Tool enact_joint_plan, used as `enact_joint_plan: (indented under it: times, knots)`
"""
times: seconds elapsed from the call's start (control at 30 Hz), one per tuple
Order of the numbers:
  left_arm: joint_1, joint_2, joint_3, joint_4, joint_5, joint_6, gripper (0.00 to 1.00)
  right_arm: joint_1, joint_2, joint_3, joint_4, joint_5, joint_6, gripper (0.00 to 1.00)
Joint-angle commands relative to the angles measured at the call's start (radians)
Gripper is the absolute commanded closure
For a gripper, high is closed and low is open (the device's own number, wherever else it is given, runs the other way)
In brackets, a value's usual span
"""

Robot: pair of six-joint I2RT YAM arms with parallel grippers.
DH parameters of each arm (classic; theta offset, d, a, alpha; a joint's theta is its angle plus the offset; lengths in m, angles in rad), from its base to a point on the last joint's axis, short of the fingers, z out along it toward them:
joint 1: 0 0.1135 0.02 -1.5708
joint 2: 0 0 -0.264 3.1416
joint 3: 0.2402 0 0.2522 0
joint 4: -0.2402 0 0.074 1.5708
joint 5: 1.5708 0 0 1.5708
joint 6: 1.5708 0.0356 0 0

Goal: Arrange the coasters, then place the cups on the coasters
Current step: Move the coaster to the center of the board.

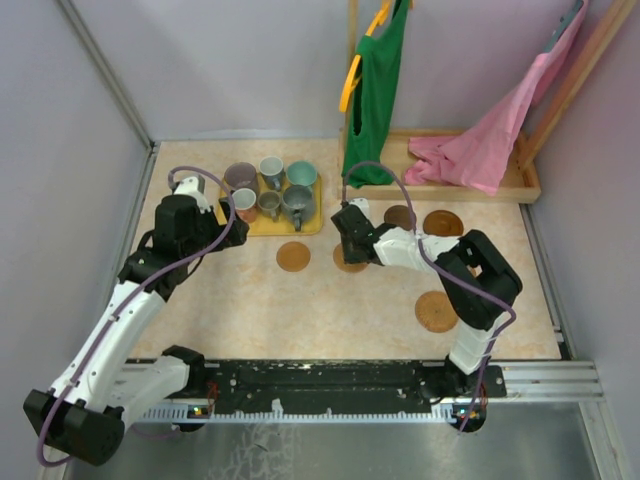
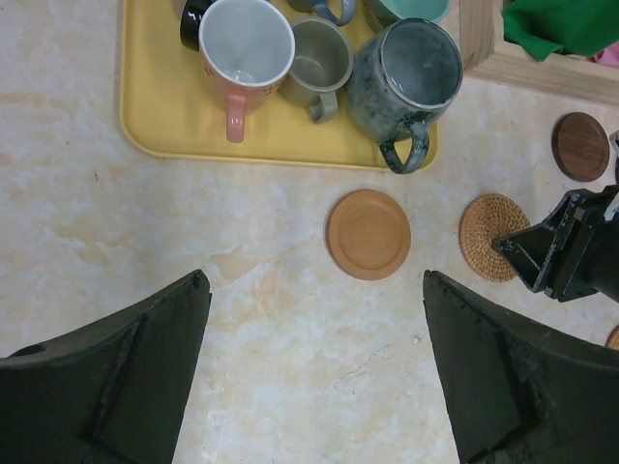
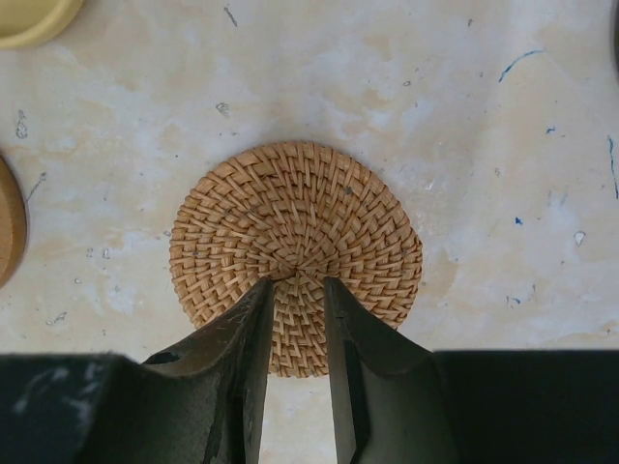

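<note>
Several cups stand on the yellow tray (image 1: 312, 226): a reddish mug with a pale inside (image 2: 247, 48), an olive-grey mug (image 2: 322, 58), a large blue-grey mug (image 2: 406, 72) and a teal mug (image 1: 301, 174). A smooth tan coaster (image 2: 368, 235) lies on the table below the tray. Beside it is a woven coaster (image 3: 296, 232), lying flat. My right gripper (image 3: 297, 285) points down at its middle, jaws a narrow gap apart and gripping nothing. My left gripper (image 2: 314, 277) hangs wide open over bare table, short of the tan coaster. Further coasters are a dark one (image 1: 400, 216), a brown one (image 1: 443, 223) and a woven one (image 1: 437, 311).
A wooden rack base (image 1: 524, 184) at the back right holds a hanging green garment (image 1: 380, 90) and a pink cloth (image 1: 480, 150). Grey walls close in the table on the left, back and right. The right arm's black gripper body (image 2: 566, 251) shows at the right of the left wrist view.
</note>
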Motion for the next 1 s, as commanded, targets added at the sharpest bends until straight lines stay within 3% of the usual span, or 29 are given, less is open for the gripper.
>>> enact_joint_plan:
  times: [0.0, 0.5, 0.97]
  knots:
    - [0.005, 0.0, 0.013, -0.001, -0.005, -0.002, 0.04, -0.013, 0.032, -0.042, -0.04, 0.041, -0.026, 0.71]
    - [0.005, 0.011, -0.005, 0.034, 0.023, 0.011, 0.04, -0.051, -0.264, -0.003, -0.119, 0.137, -0.02, 0.68]
    - [0.005, 0.03, -0.049, 0.074, 0.073, 0.019, 0.04, -0.187, -0.403, -0.171, -0.206, 0.182, 0.048, 0.68]
